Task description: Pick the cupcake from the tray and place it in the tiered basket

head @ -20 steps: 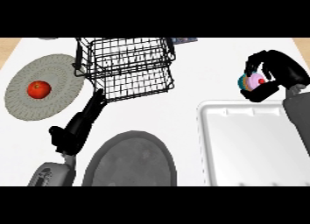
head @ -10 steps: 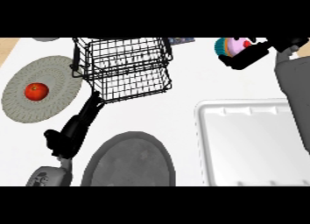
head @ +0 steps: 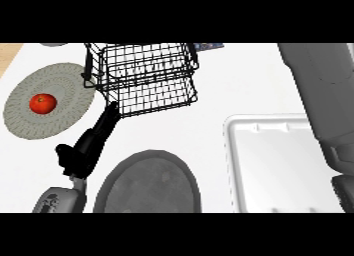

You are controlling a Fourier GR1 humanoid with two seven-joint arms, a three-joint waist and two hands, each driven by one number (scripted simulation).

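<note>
The black wire tiered basket stands at the back middle of the counter. The white tray lies at the right with nothing showing in it. The cupcake is not visible in this view. My right forearm stretches over the tray's right side and runs out past the top edge, so the right hand is out of sight. My left hand rests open on the counter, its fingers straight and pointing up at the basket's lower left corner.
A light grey plate with a red fruit on it lies at the left. A dark grey round plate sits at the front middle. A small dark object lies behind the basket.
The right arm has reached farther away, carrying the hand and the cupcake out of view past the top edge. The left hand has stayed where it was.
</note>
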